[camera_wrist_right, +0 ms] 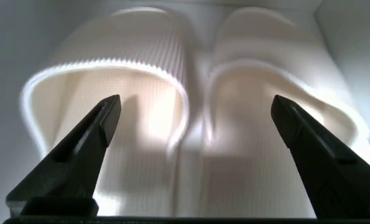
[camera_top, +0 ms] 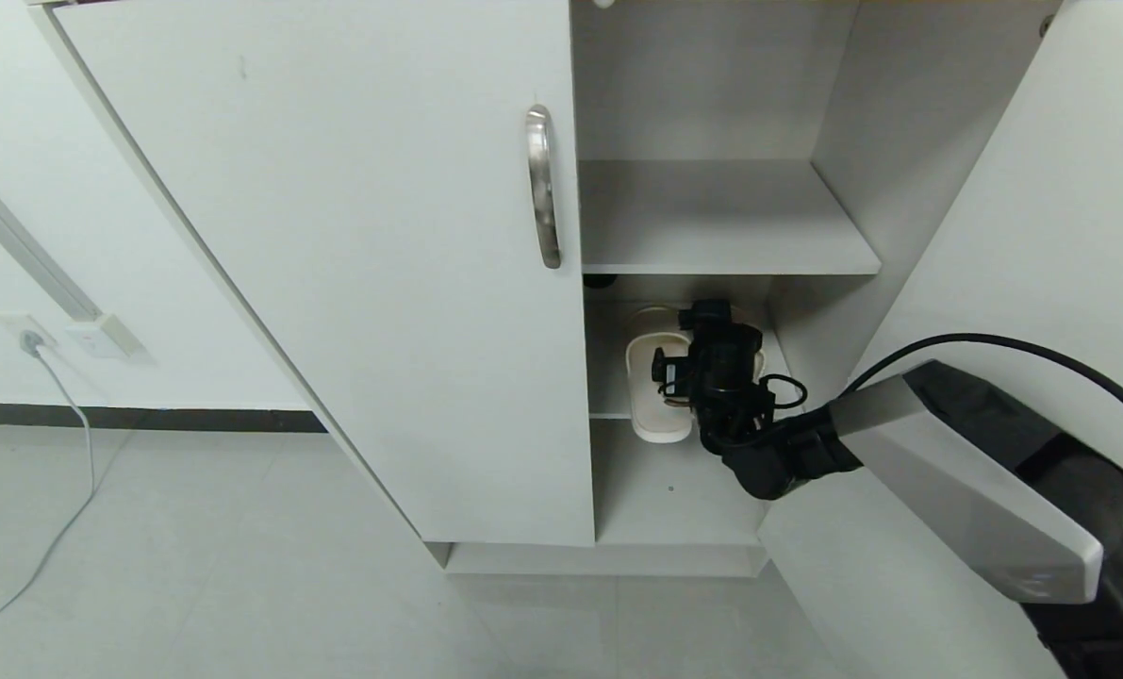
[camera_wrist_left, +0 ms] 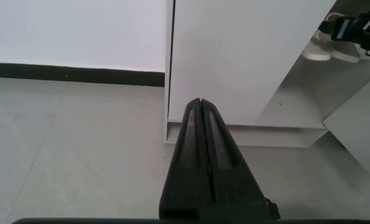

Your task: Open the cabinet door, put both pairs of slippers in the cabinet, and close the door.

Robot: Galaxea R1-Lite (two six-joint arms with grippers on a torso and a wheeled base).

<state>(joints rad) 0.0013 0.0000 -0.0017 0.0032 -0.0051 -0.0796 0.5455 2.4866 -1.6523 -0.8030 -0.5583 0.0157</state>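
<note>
- Right hand [camera_wrist_right: 195,104] was spread wide over cream, ribbed, round-toed slippers [camera_wrist_right: 135,68] on a smooth white cabinet shelf [camera_top: 606,377]
- Left hand [camera_wrist_left: 200,106] was closed, flat black fingers together, empty

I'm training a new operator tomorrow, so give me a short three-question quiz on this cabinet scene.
1. True or false: the right gripper is shut on the cream slippers.
2. The cabinet's right door is: A) closed B) open C) taken off.
3. Fill in: the left gripper is ____.
Key: 1 false, it is open; 2 B; 3 shut.
</note>
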